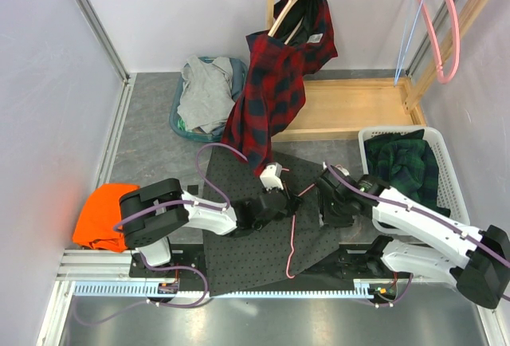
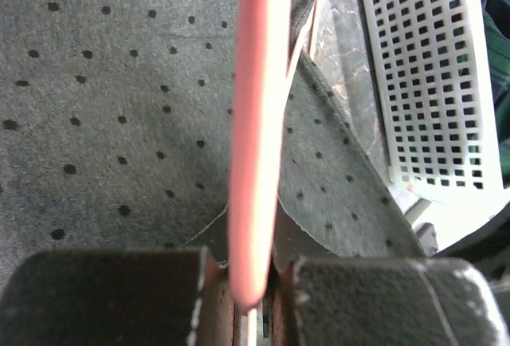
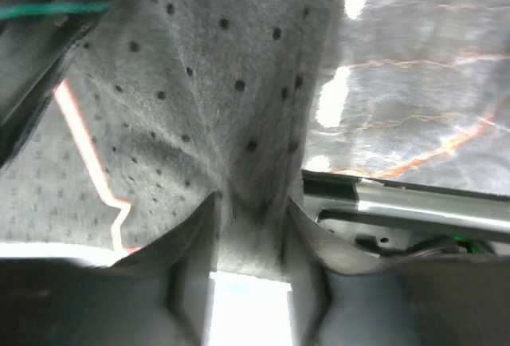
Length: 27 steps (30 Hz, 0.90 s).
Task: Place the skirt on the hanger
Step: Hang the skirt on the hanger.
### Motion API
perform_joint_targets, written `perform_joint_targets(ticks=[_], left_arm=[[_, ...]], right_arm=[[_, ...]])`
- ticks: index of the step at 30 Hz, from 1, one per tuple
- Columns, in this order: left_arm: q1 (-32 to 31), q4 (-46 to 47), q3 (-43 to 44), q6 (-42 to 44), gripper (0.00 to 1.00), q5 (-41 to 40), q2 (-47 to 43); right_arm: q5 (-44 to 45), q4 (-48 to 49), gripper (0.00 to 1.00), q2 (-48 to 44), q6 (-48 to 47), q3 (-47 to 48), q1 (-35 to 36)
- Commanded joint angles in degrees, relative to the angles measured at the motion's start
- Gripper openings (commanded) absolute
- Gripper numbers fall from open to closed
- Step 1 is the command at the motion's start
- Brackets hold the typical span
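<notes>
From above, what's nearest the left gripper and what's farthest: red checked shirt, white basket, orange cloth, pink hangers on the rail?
From the left gripper:
1. Red checked shirt, hanging just behind.
2. White basket, right side.
3. Orange cloth, far left.
4. Pink hangers, back right corner.

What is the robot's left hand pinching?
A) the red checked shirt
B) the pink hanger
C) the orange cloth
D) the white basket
B: in the left wrist view the left gripper is shut on the pink hanger, whose bar runs up from between its fingers over the dotted skirt.
</notes>
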Motion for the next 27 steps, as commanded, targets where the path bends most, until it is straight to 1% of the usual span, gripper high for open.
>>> perform_joint_targets(ticks=[1, 2, 5, 6, 11, 15, 16, 17, 20, 24, 27], left_arm=[[0.30, -6.63, 0.65, 8.02, 0.02, -7.24, -0.07], [0.12, -6.63, 0.57, 8.11, 0.02, -7.24, 0.02], [0.21, -6.81, 0.65, 8.29, 0.02, -6.80, -0.07], [0.21, -6.81, 0.65, 8.29, 0.02, -6.72, -0.15], [0.21, -8.56, 1.88, 8.02, 0.02, -7.07, -0.15], [0.21, -10.58, 2.76, 6.97, 0.02, -8.29, -0.15], [0.21, -10.85, 3.20, 6.71, 0.02, -8.30, -0.07], [0.12, -11.37, 3.29, 6.53, 0.02, -8.47, 0.11], [0.21, -11.73, 3.99, 6.26, 0.02, -8.47, 0.63], [0.21, -12.43, 4.52, 5.48, 0.02, -7.60, 1.78], [0.12, -12.52, 4.78, 4.69, 0.02, -6.89, 2.39]], right_arm=[[12.56, -1.56, 0.56, 2.40, 0.32, 6.56, 0.32], [15.04, -1.47, 0.64, 2.93, 0.93, 7.71, 0.24], [23.03, 1.06, 0.67, 4.51, 2.78, 10.36, -0.02], [23.85, 2.21, 0.66, 5.21, 2.96, 10.53, -0.29], [24.29, 10.90, 0.59, 9.08, 1.03, 7.11, -3.53], [24.82, 15.39, 0.51, 11.02, -0.38, 3.78, -6.09], [24.48, 18.19, 0.44, 10.93, -1.51, 2.98, -6.70], [23.95, 19.78, 0.42, 10.85, -2.04, 2.19, -8.27], [21.05, 25.06, 0.40, 11.63, -4.07, -0.36, -10.92], [20.26, 29.54, 0.40, 14.27, -5.48, -2.12, -11.71], [17.97, 34.73, 0.43, 17.08, -7.15, -2.82, -11.89]])
